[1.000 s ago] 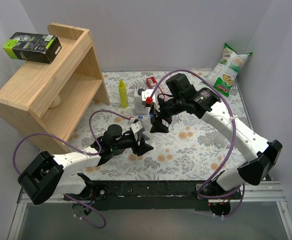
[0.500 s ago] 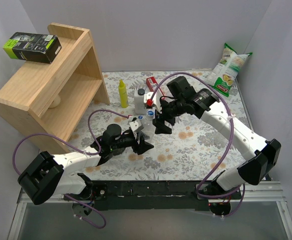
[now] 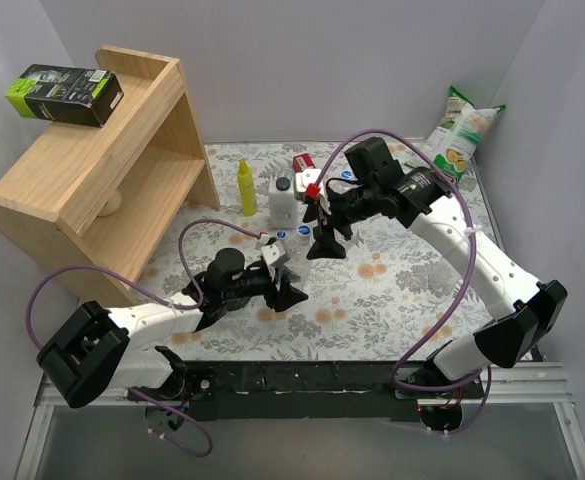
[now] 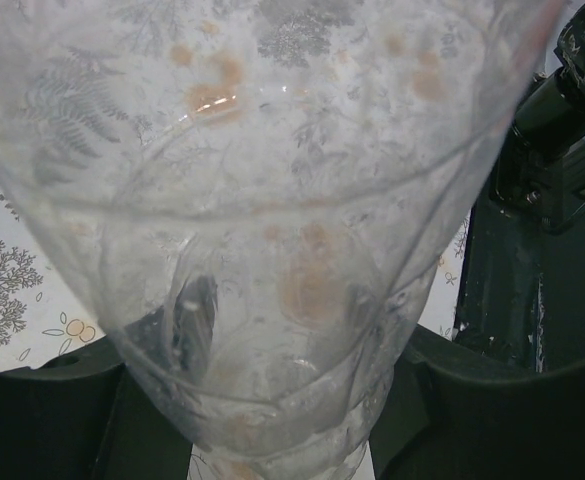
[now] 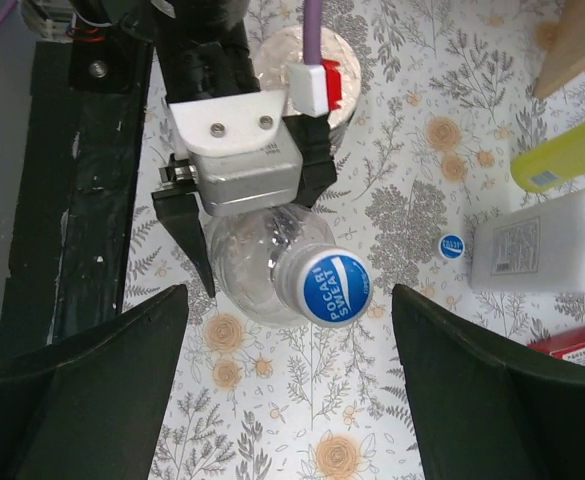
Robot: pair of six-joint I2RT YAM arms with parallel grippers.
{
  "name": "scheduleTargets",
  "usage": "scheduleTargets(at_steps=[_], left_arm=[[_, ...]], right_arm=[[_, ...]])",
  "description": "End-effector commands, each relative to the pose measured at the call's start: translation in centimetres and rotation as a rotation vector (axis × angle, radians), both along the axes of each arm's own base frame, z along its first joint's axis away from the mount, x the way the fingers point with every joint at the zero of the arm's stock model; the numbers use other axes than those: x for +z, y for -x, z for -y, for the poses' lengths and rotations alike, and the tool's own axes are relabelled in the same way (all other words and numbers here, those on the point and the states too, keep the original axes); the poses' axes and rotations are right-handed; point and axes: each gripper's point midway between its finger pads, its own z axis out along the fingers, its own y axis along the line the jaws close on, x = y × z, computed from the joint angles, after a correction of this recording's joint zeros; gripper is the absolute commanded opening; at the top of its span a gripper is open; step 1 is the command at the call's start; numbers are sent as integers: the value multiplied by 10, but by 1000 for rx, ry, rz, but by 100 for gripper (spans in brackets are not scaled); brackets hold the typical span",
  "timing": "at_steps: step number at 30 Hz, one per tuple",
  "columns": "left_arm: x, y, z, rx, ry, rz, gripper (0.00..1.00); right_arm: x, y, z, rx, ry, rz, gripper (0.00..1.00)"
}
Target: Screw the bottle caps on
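Note:
My left gripper [image 3: 284,272] is shut on a clear bottle [image 3: 290,258] and holds it tilted above the table. The bottle fills the left wrist view [image 4: 272,200], with the dark fingers [image 4: 52,420] on both sides of its base. A blue cap [image 5: 337,287] sits on the bottle's neck. My right gripper [image 5: 287,295] is open and empty, its fingers spread wide on either side of the capped neck without touching it. It is at the bottle's capped end in the top view [image 3: 324,243]. A loose blue cap [image 5: 453,246] lies on the table beside the white bottle.
A white black-capped bottle [image 3: 283,200], a yellow bottle [image 3: 246,187] and a red box [image 3: 302,165] stand at the back. A wooden shelf [image 3: 102,170] with a black box [image 3: 62,92] fills the left. A snack bag [image 3: 459,140] leans at the far right.
My right arm has shifted a little right and back, and its gripper has drawn slightly away from the bottle. The left arm has held the bottle still.

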Motion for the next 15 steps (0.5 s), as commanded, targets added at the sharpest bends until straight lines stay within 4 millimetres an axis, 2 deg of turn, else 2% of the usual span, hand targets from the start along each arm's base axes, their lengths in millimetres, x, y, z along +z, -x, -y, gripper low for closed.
scheduleTargets(at_steps=[1, 15], left_arm=[[10, -2, 5, -27, 17, 30, 0], [12, -2, 6, -26, 34, 10, 0]], right_arm=[[23, 13, -10, 81, -76, 25, 90], [8, 23, -11, 111, -32, 41, 91]])
